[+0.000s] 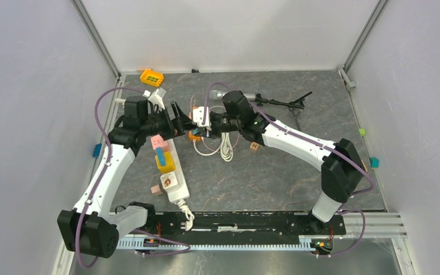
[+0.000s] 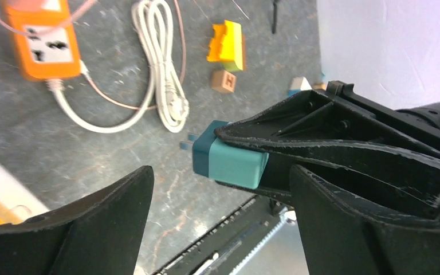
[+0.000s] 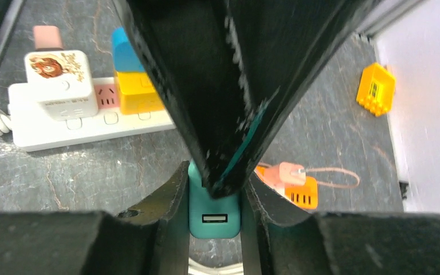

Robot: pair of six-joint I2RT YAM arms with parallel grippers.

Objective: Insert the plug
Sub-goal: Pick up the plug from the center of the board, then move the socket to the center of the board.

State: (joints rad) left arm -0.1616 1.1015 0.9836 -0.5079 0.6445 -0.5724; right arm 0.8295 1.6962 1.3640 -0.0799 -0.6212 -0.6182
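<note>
My right gripper (image 3: 215, 189) is shut on a teal USB charger plug (image 3: 215, 217) and holds it above the table. In the left wrist view the plug (image 2: 229, 163) sticks out of the right fingers (image 2: 332, 143), prongs pointing left. It sits between the fingers of my open left gripper (image 2: 220, 186), which do not touch it. In the top view the two grippers meet, left (image 1: 180, 121) and right (image 1: 209, 123). A white power strip (image 1: 175, 177) lies below them and shows in the right wrist view (image 3: 91, 123). An orange power strip (image 2: 43, 43) lies close by.
The white strip holds a white charger (image 3: 57, 80), a yellow-and-blue plug (image 3: 132, 80) and a pink plug (image 1: 158, 142). A coiled white cable (image 2: 160, 63), a wooden block (image 2: 223, 81), an orange-yellow block (image 1: 151, 76) and a black stand (image 1: 281, 103) lie around.
</note>
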